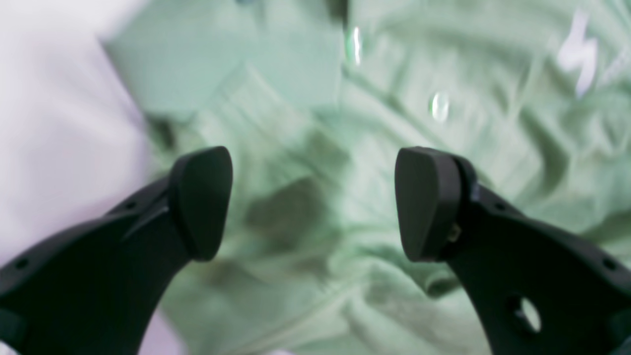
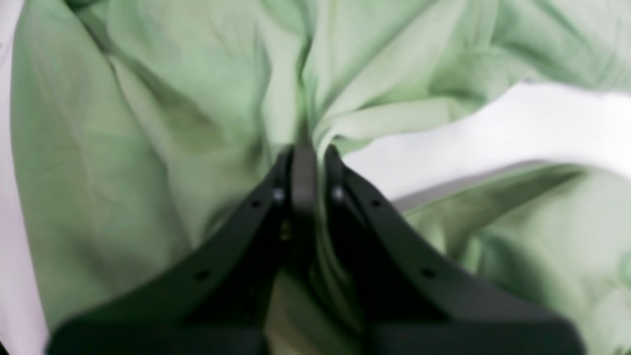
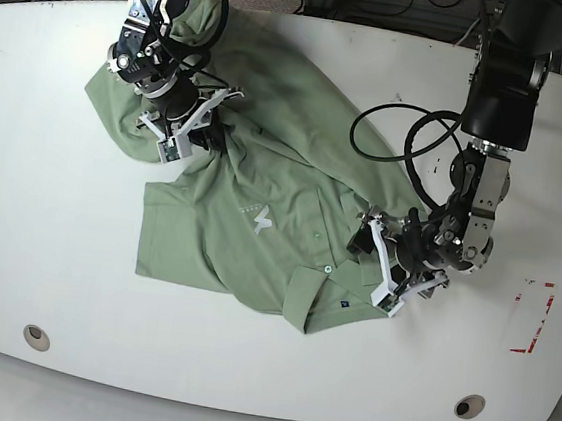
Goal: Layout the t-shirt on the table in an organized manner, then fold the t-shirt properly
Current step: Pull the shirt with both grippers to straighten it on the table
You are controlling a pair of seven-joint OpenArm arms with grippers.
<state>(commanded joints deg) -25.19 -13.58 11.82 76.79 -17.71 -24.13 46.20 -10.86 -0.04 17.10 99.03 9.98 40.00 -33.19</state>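
The sage-green t-shirt (image 3: 264, 184) lies crumpled across the middle of the white table (image 3: 46, 246), collar and white chest logo (image 3: 263, 225) facing the front edge. My right gripper (image 2: 308, 150) is shut on a bunched fold of the t-shirt (image 2: 197, 98); in the base view the right gripper (image 3: 196, 139) sits at the shirt's back left. My left gripper (image 1: 313, 202) hovers open over wrinkled t-shirt fabric (image 1: 345, 123) near the button placket, nothing between its pads. In the base view the left gripper (image 3: 375, 251) is at the shirt's right edge by the collar.
A red tape mark (image 3: 534, 318) lies at the right of the table. Two grey grommet holes (image 3: 35, 337) (image 3: 469, 405) sit near the front edge. A black cable (image 3: 409, 144) loops over the table beside the left arm.
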